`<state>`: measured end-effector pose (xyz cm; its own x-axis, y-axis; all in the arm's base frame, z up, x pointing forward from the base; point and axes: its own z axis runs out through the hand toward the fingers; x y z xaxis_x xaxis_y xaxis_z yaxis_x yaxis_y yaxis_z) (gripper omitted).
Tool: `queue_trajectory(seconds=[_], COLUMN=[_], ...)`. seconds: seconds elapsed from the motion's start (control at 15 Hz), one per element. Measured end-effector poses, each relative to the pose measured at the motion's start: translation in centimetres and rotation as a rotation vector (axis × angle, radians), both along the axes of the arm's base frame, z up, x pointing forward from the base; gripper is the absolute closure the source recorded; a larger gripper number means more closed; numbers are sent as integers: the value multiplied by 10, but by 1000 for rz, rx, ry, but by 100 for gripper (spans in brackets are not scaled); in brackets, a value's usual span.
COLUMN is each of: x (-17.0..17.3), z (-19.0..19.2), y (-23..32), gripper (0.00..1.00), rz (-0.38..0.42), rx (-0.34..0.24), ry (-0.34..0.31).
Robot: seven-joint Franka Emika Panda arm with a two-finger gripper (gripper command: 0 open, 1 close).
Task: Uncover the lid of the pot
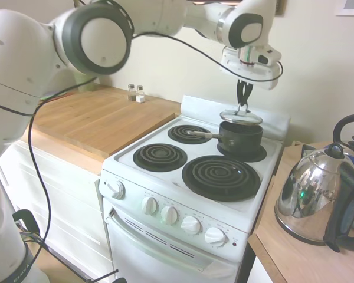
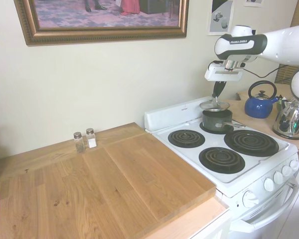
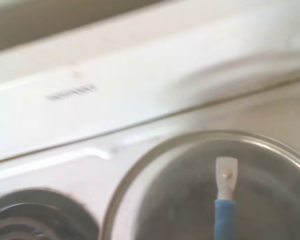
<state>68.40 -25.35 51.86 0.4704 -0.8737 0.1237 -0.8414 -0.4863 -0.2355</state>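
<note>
The pot (image 1: 241, 137) (image 2: 217, 119) is a small dark saucepan on the stove's back coil, its metal handle (image 1: 202, 134) pointing over the stovetop. The glass lid (image 1: 241, 116) (image 2: 214, 105) with its silvery rim hovers slightly above the pot's rim, lifted clear. My gripper (image 1: 242, 104) (image 2: 218, 94) hangs straight down over it and is shut on the lid's handle. In the wrist view the lid (image 3: 190, 195) fills the lower part, blurred, with its blue-and-white handle piece (image 3: 225, 200) showing.
The white stove (image 1: 165, 183) has three more black coils (image 1: 221, 177). A chrome kettle (image 1: 312, 200) stands on the counter to one side, a blue kettle (image 2: 259, 102) behind it. Salt and pepper shakers (image 2: 84, 141) sit on the wooden counter (image 2: 99, 189).
</note>
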Motion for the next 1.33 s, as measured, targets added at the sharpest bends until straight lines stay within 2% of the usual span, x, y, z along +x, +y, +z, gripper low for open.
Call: queue_trajectory(seconds=[0.27, 0.53, 0.73, 0.87, 1.07, 1.33], x=[-25, -56, -84, -90, -72, -36], z=[37, 60, 29, 7, -23, -67], y=[56, 176, 272, 321, 373, 437], gripper=[100, 100, 100, 100, 100, 100], rz=[29, 67, 91, 99, 112, 163], rx=[-83, -218, -310, -357, -414, -455], ry=[-22, -3, 51, 96, 165, 254])
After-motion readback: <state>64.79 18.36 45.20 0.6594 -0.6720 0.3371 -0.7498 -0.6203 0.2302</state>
